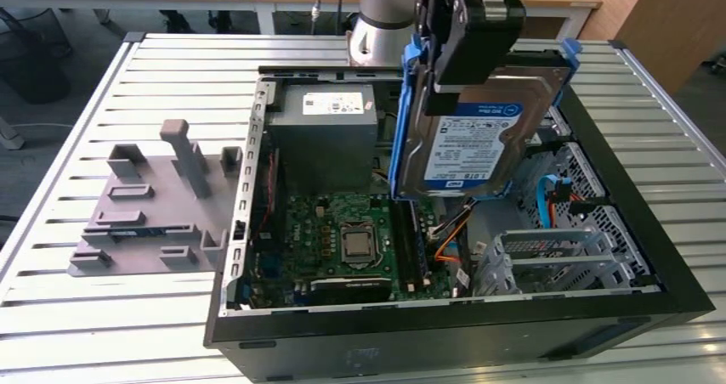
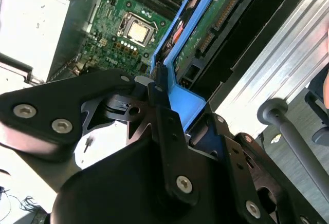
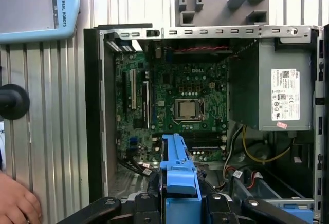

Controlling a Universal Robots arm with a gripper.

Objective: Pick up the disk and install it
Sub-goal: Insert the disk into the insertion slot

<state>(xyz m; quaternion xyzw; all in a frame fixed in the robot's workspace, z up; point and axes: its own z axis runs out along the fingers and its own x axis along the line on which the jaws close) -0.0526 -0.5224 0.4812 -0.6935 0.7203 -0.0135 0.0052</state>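
In the exterior view, the gripper (image 1: pixel 471 57), its upper part cut off at the top of the picture, holds the disk (image 1: pixel 482 142) upright over the open case (image 1: pixel 454 337). The jaws are clenched on the blue edge frame at the disk's top. The label faces the camera, and the disk hides part of the case interior behind it. A grey power supply (image 1: pixel 323 133) and the motherboard (image 1: pixel 346 240) sit inside the case. A grey fixture (image 1: pixel 148 201) stands on the slatted table (image 1: pixel 68 316) at the exterior view's left. In the second wrist view, the gripper (image 2: pixel 182 106) looms in the foreground, clamped on the blue frame. The disk, nearly edge-on, runs away above the motherboard (image 2: pixel 136 31). In the first wrist view, the disk (image 3: pixel 177 175) shows edge-on as a blue strip between the jaws, blocking some cabling. Beyond it lie the motherboard (image 3: pixel 180 100) and power supply (image 3: pixel 272 85). A person's hand (image 3: pixel 15 203), cut off at the corner, rests beside the case.
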